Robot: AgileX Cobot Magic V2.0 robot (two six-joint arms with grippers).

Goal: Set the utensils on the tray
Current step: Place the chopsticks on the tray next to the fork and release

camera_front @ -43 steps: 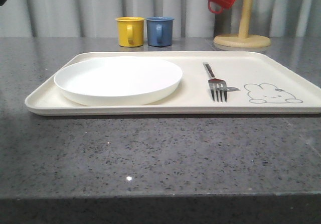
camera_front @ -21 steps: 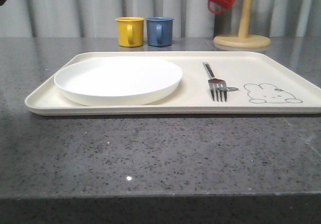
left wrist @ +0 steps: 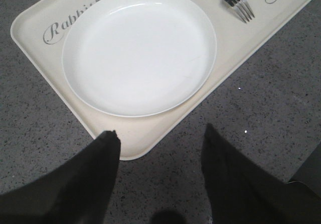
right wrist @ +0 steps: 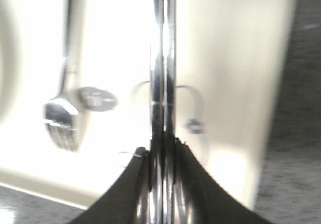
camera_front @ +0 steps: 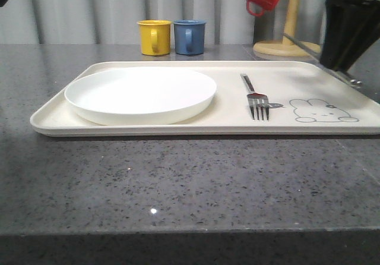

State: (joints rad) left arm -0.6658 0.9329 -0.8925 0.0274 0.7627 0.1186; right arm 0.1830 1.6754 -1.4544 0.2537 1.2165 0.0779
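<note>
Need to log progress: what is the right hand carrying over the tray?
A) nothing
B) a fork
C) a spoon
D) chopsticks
D: in the right wrist view the right hand is shut on two straight metal chopsticks above the tray; the fork already lies there.

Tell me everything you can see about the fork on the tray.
The fork is slim, shiny silver metal with four tines. It lies flat on the cream tray, between the white plate and the rabbit drawing, touching neither. Its tines point toward the camera in the front view, the handle running away from it. Nothing grips it.
</note>
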